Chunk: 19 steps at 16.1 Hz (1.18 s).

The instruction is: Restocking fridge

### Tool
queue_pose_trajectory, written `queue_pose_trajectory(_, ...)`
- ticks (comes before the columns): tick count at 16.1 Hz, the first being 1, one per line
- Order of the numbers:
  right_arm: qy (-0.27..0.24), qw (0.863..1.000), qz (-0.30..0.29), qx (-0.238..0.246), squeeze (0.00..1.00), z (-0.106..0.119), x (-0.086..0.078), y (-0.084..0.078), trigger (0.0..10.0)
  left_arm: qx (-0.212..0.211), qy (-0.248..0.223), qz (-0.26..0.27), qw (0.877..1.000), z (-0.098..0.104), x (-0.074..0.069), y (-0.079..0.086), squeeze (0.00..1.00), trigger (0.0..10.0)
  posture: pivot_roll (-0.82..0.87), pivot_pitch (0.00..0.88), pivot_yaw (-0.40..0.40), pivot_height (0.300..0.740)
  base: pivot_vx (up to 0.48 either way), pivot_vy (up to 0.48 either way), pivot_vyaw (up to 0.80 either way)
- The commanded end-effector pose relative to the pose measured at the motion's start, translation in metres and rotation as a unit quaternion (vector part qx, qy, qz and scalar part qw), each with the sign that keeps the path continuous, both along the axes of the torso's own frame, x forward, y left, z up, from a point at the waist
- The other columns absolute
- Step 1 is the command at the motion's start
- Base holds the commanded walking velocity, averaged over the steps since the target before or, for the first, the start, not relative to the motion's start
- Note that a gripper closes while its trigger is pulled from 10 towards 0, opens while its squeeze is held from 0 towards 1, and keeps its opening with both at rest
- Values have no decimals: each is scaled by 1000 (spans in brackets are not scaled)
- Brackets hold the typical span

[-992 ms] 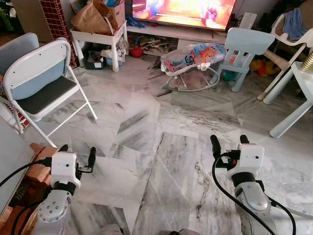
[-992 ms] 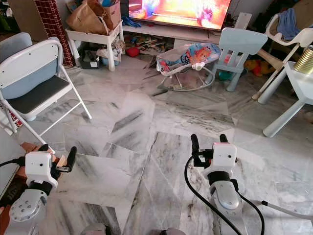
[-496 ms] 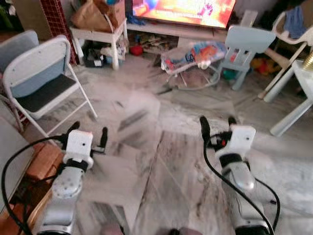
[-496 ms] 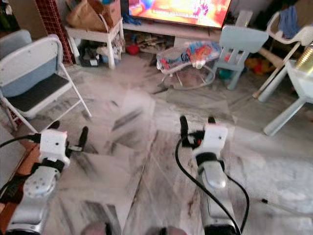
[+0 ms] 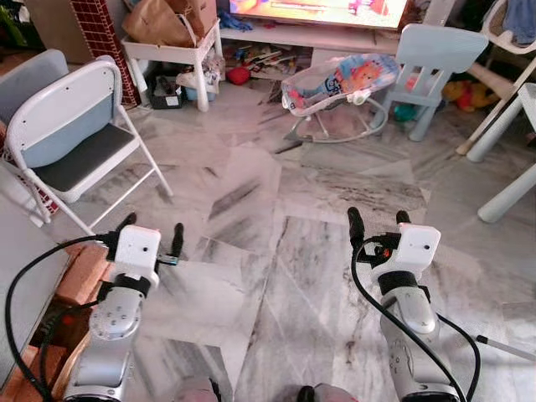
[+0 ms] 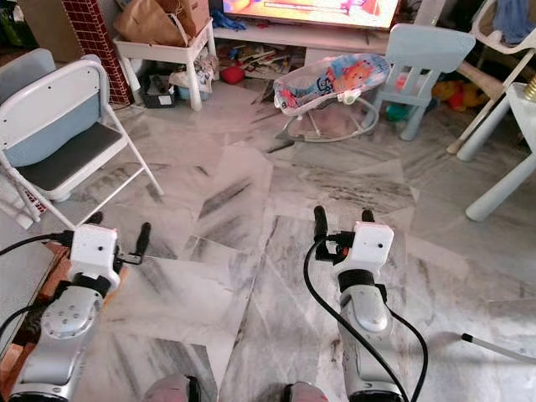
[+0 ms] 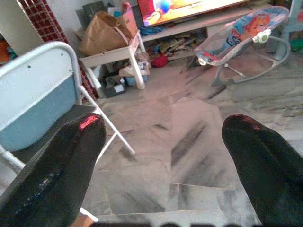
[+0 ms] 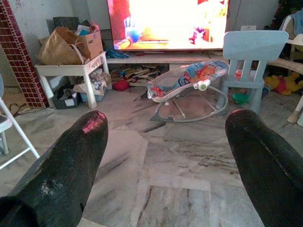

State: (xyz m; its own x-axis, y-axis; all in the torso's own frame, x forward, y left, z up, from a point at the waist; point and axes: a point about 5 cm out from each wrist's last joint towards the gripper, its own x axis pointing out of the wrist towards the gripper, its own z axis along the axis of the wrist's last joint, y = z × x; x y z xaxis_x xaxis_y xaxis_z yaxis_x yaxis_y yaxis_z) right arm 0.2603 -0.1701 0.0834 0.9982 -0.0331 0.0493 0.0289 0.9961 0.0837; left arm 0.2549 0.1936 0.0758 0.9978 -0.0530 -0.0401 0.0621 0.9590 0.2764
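Observation:
My left gripper [image 5: 152, 232] is held out low over the grey marble floor [image 5: 251, 251], open, with nothing between its fingers. My right gripper [image 5: 378, 222] is held out at about the same height on the other side, also open and empty. In the left wrist view the two black fingers [image 7: 71, 156] stand wide apart and frame the floor and a folding chair. The right wrist view has its fingers [image 8: 71, 156] spread the same way, with a baby bouncer and a lit television beyond them.
A white folding chair [image 5: 79, 142] stands at the left, with bricks [image 5: 79, 276] by my left arm. Ahead are a baby bouncer [image 5: 339, 79], a small blue chair [image 5: 440, 50] and a white side table [image 5: 172, 50] carrying a paper bag. White table legs [image 5: 507, 188] are on the right.
The whole view has shifted, so the camera has moved a little forward. Both arms now reach further out ahead of me. Both grippers stay open and empty.

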Motion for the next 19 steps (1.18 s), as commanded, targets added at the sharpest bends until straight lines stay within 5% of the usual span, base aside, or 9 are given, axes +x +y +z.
queue_pose_trajectory(1, 6, 1000, 3, -4, 0, -3, -2, 1, 10000, -4, 0, -2, 1000, 3, 1, 1, 0, 10000, 85, 102, 2, 740, 0, 0, 0)
queue_pose_trajectory(8, 10, 999, 35, -22, 0, 0, 2, 1, 10000, -8, -3, 13, 1000, 4, 0, 2, 0, 10000, 92, 131, -38, 740, 0, 0, 0)
queue_pose_trajectory(19, 13, 998, 59, -13, 0, 0, 3, 8, 10000, -10, 1, 20, 1000, 5, -1, 3, 0, 10000, 100, 146, -49, 740, 0, 108, 747)
